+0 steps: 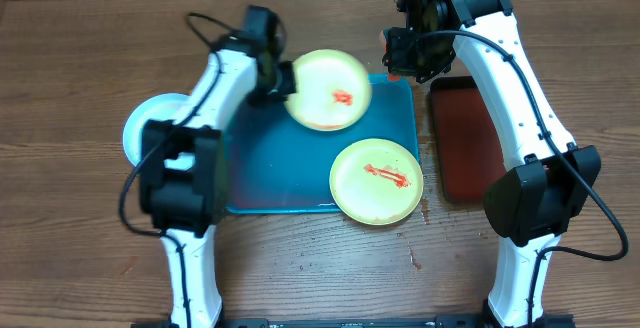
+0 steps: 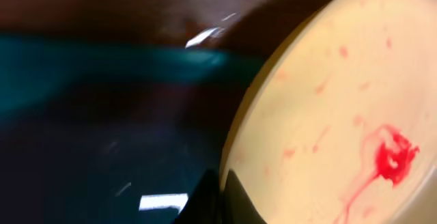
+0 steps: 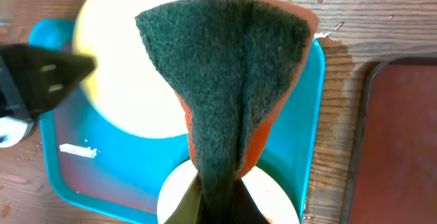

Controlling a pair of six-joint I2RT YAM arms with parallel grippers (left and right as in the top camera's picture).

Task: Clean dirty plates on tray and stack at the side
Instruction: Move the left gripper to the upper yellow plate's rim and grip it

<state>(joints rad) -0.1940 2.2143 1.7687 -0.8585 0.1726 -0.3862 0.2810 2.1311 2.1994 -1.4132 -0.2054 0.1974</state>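
On the worktop, toward its far edge, the turquoise tray is set. Over the tray's far side a smeared yellow-green plate is held by the rim alone, clamped in the left hand. Under scrubbing pressure it could be levered out or tipped. A second smeared plate is seen overhanging the tray's near right corner and could be knocked off. The scouring sponge is pinched, folded, in the right hand, so sauce may be spread rather than lifted.
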